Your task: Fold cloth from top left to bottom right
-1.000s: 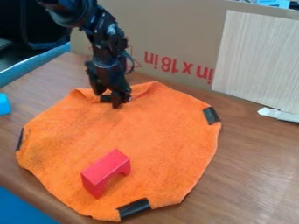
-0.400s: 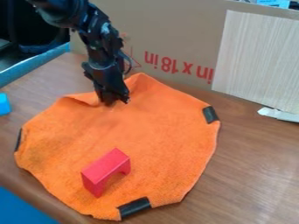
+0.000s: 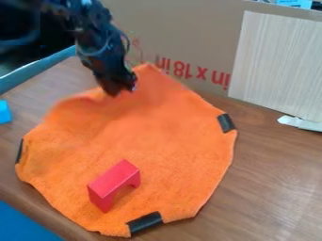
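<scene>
There are one orange cloth point(image 3: 157, 136) and three black strips point(image 3: 144, 222) – then one red block point(image 3: 113, 181), one blue block point(image 3: 4, 112), one pale panel point(image 3: 277, 61), one cardboard sheet point(image 3: 189, 33), one white scrap point(image 3: 301, 123) – and one gripper point(image 3: 123, 91).

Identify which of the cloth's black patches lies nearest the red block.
The bottom patch, on the near edge of the orange cloth, below the red block. The left patch and right patch lie farther off.

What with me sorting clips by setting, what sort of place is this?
Probably a robotics lab or workshop: a robot gripper holds up an orange cloth over a wood-look table, with a cardboard panel behind.
</scene>
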